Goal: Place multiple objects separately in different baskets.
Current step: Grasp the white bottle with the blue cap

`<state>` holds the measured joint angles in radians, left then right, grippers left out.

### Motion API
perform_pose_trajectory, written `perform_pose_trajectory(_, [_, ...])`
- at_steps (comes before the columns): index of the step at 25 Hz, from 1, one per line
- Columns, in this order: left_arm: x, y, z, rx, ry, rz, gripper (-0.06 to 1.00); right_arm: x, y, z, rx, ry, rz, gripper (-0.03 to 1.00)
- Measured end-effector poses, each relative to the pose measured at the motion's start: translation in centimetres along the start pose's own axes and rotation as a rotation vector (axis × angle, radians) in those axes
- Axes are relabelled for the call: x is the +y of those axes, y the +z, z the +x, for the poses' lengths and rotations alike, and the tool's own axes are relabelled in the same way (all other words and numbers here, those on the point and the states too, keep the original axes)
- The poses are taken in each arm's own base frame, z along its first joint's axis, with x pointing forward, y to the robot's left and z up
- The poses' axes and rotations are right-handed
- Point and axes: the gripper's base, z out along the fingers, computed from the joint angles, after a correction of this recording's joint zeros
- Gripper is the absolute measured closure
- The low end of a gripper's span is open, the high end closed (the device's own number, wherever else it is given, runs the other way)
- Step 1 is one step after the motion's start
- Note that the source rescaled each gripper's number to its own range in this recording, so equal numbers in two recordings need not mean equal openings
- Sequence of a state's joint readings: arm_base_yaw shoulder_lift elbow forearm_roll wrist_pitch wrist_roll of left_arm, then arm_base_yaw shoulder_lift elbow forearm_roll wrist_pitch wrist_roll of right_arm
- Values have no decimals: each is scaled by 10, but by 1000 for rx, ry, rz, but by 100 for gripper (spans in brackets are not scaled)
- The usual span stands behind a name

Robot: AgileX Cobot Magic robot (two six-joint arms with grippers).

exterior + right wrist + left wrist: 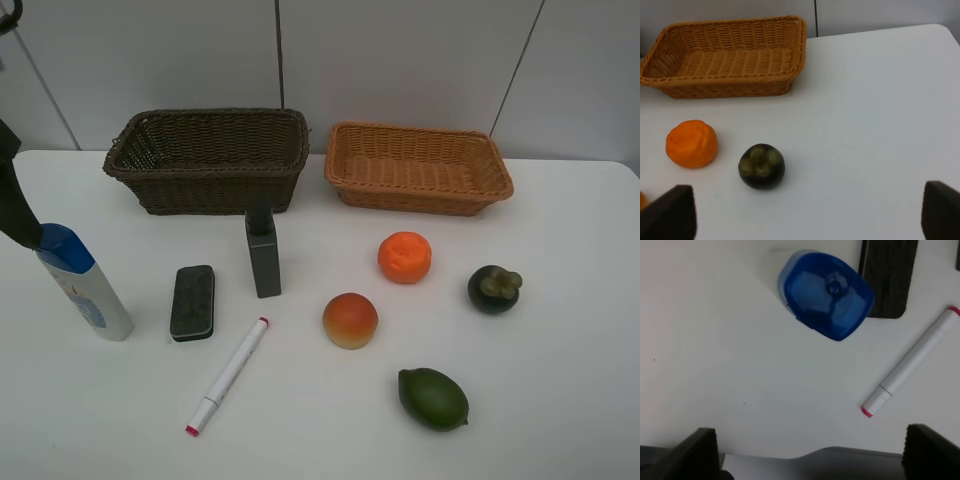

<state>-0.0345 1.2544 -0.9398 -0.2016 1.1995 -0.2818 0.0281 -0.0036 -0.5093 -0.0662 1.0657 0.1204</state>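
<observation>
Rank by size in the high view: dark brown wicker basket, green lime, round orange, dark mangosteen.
1. dark brown wicker basket
2. green lime (nearest camera)
3. round orange and dark mangosteen, about alike

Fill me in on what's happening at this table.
A two-armed robot is set to sort items into two wicker baskets, and no item is in one yet. The dark brown basket and the tan basket show nothing inside. The white bottle, eraser, pump bottle and marker sit on the left of the table; the orange, peach, mangosteen and lime on the right. The left gripper is open near the bottle's blue cap, the right gripper open high above the table; neither holds anything.
</observation>
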Motion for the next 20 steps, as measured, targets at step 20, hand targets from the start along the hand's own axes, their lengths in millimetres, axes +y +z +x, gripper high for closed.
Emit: perform_pose_trajectory(20, [-6, 48, -39, 79, -348, -22, 5, 0, 0, 0, 0, 0, 0, -3])
